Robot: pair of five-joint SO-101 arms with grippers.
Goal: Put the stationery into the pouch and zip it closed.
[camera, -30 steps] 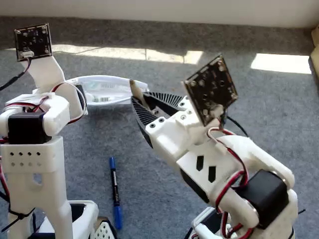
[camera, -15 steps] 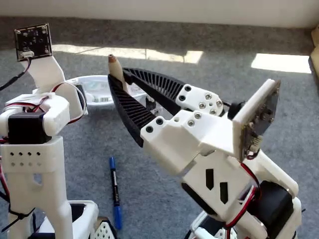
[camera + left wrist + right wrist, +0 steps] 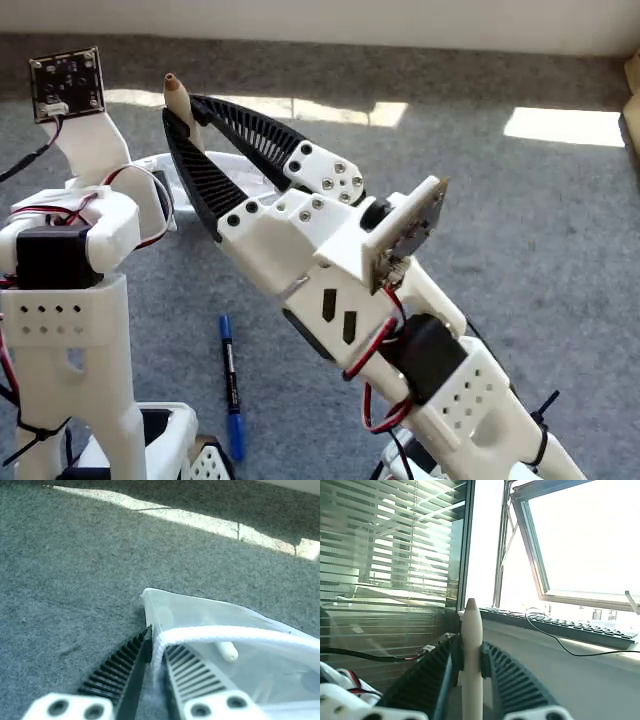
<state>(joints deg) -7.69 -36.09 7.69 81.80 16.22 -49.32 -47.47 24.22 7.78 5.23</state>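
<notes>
My right gripper (image 3: 180, 106) is raised above the table, shut on a cream pen (image 3: 175, 91) with a brown tip that points up and away. The right wrist view has that pen (image 3: 471, 622) upright between the black fingers (image 3: 437, 670). Below and behind it lies the white translucent pouch (image 3: 232, 165). My left gripper (image 3: 151, 641) is shut on the pouch's rim (image 3: 225, 632) at its corner; a white stick-like item (image 3: 226, 651) lies inside the pouch (image 3: 200, 612). A blue pen (image 3: 231, 385) lies on the grey carpet near the arm bases.
The left arm's white body (image 3: 75, 260) stands at the left, in front of the pouch's left end. Grey carpet (image 3: 540, 220) stretches to the right with sunlit patches at the back. A window and a keyboard (image 3: 560, 625) appear beyond the raised gripper.
The right arm has swung left and upward with the cream pen, its wrist turning, so the pen tip now sits over the pouch's left part. Left arm and blue pen have not moved.
</notes>
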